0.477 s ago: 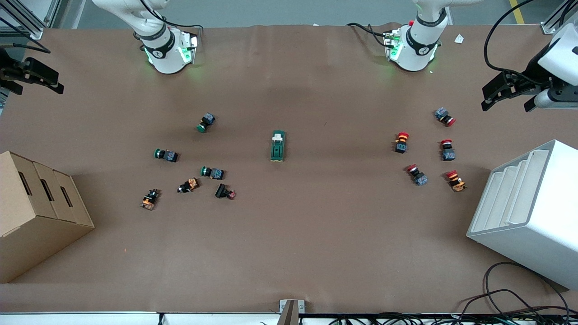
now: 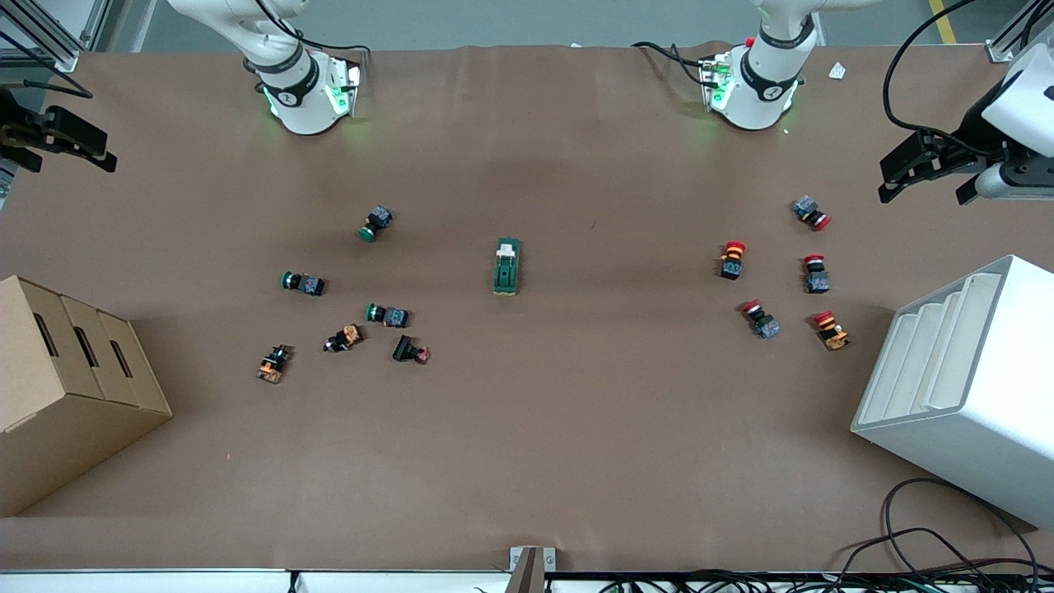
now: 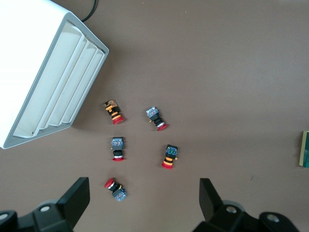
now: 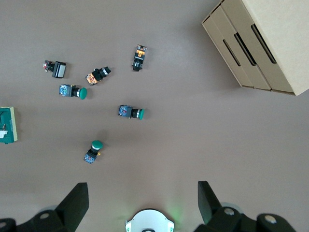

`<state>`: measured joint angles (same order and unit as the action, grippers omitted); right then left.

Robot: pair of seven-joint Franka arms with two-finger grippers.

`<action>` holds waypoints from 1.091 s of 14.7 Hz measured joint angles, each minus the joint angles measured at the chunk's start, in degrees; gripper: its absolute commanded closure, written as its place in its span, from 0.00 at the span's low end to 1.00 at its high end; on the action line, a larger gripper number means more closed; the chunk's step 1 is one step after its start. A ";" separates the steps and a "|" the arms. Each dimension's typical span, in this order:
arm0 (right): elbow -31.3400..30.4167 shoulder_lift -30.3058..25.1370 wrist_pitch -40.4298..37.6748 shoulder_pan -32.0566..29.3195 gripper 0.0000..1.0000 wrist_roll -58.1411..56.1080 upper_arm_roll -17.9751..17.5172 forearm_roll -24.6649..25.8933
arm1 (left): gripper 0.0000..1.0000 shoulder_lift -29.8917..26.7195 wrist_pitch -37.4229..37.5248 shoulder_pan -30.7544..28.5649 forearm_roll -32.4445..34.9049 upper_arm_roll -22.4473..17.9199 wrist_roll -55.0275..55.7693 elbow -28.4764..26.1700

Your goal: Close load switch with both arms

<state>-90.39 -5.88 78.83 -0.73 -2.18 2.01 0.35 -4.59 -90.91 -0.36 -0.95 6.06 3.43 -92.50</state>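
I see a brown-covered table [image 2: 527, 461] filling the view, evenly lit. At nine o'clock sits a cardboard box [image 2: 66, 387]; at four o'clock, a white slotted rack [image 2: 972, 387]. Grey floor [image 2: 527, 21] shows at twelve.

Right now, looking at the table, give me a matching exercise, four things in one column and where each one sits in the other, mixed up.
Things:
1. load switch
2. red push buttons
3. cardboard box
4. white slotted rack

Places:
A. at the right arm's end of the table, near the front camera
B. middle of the table, between the two button groups
C. at the left arm's end, near the front camera
D. clustered toward the left arm's end, beside the white slotted rack

Pairs: 1-B, 2-D, 3-A, 4-C

Both tools, left tool and right tool, hang open, high over the table ends.
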 measured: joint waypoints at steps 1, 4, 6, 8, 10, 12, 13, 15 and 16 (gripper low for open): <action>0.00 0.00 0.01 0.00 0.00 0.03 -0.01 0.00 | 0.00 0.69 -0.03 0.17 0.00 0.09 -0.01 0.38; 0.00 0.00 0.03 0.01 0.00 0.08 -0.07 0.00 | 0.00 4.13 -2.74 1.89 -0.01 2.37 0.73 0.66; 0.01 0.00 0.03 0.01 0.00 0.11 -0.10 0.00 | 0.00 6.70 -6.52 3.33 0.00 5.00 5.18 -0.58; 0.01 0.00 0.04 0.01 0.00 0.13 -0.12 0.00 | 0.00 8.53 -10.18 3.63 0.00 8.64 12.49 -2.89; 0.01 0.00 0.04 0.01 0.00 0.14 -0.14 0.00 | 0.00 9.77 -14.25 3.76 0.02 12.88 21.25 -5.68; 0.02 0.00 0.14 0.01 0.00 0.15 -0.18 0.00 | 0.00 10.23 -19.22 3.95 0.07 16.82 27.70 -9.37; 0.02 0.00 0.34 0.01 0.00 0.15 -0.19 0.00 | 0.00 10.28 -21.55 4.02 0.08 18.48 29.95 -11.28; 0.03 0.00 0.59 0.02 0.00 0.16 -0.22 0.00 | 0.00 10.35 -24.55 4.20 0.16 21.28 32.97 -14.37; 0.06 0.00 0.70 0.02 0.00 0.16 -0.23 0.00 | 0.00 10.50 -25.79 4.66 0.60 22.35 34.97 -15.62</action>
<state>-90.32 -5.88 79.52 -0.71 -2.02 1.77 0.34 5.91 -116.70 4.30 -0.34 28.41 38.40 -108.11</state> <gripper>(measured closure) 0.000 0.000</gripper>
